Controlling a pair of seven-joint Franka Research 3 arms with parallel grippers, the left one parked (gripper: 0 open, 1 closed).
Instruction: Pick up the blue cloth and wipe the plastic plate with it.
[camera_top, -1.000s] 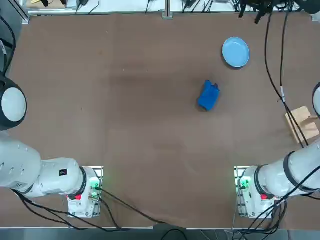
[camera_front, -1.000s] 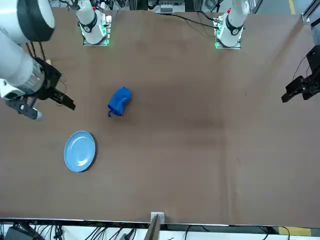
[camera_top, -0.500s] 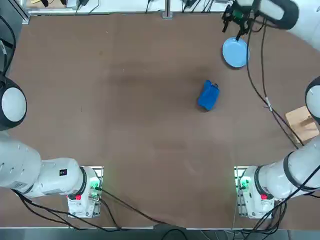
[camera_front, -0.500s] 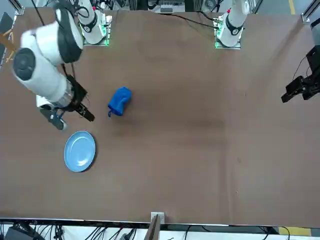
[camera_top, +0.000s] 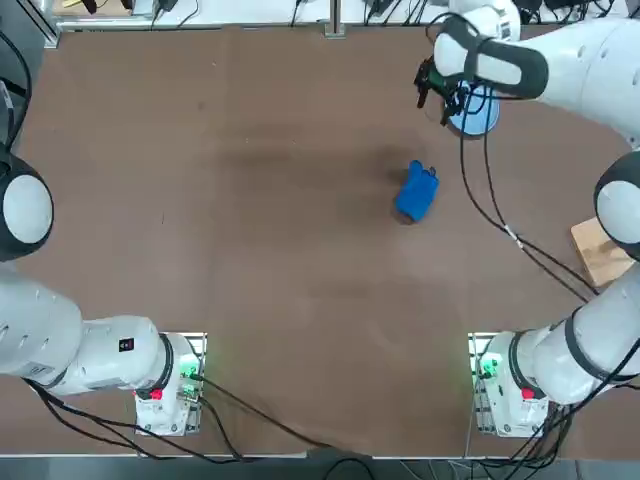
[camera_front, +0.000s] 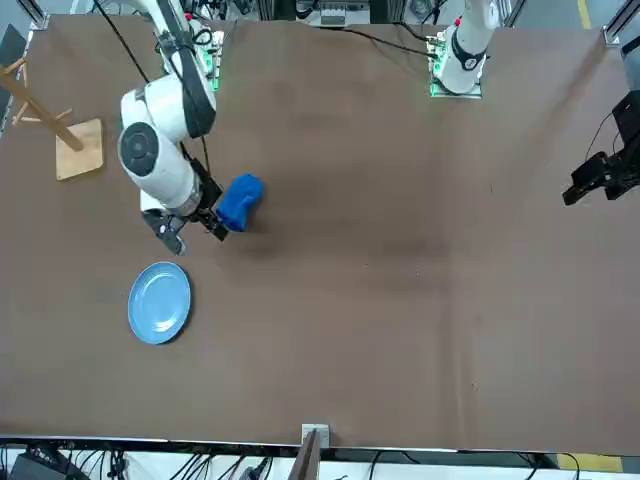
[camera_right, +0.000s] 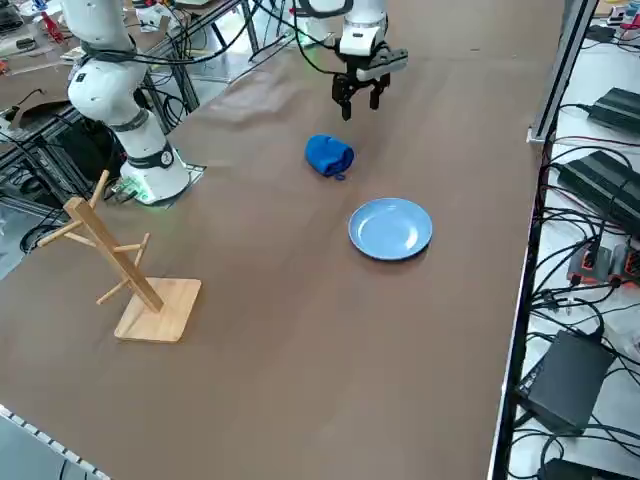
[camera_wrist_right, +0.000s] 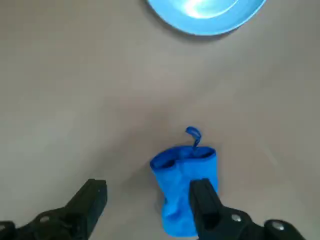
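Observation:
The blue cloth (camera_top: 417, 191) (camera_front: 239, 202) (camera_right: 328, 156) lies bunched on the brown table, a small loop sticking out toward the plate. The plastic plate (camera_front: 160, 302) (camera_right: 390, 228) is pale blue and sits apart from the cloth; in the top view my arm covers part of the plate (camera_top: 482, 112). My right gripper (camera_top: 437, 95) (camera_front: 190, 231) (camera_right: 359, 103) hovers open above the table beside the cloth, on its plate side, holding nothing. In the wrist view the gripper (camera_wrist_right: 147, 200) has one of its fingers (camera_wrist_right: 202, 197) in front of the cloth (camera_wrist_right: 184, 180), and the plate (camera_wrist_right: 207, 12) lies beyond.
A wooden peg stand (camera_right: 125, 270) (camera_front: 60, 130) (camera_top: 605, 250) stands on its square base near the table's right edge, by my arm's base. Black cables (camera_top: 500, 220) trail from the arm over the table.
My right arm swung in from the table's right edge, passed by the plate and now hovers by the cloth. Cloth and plate have not moved.

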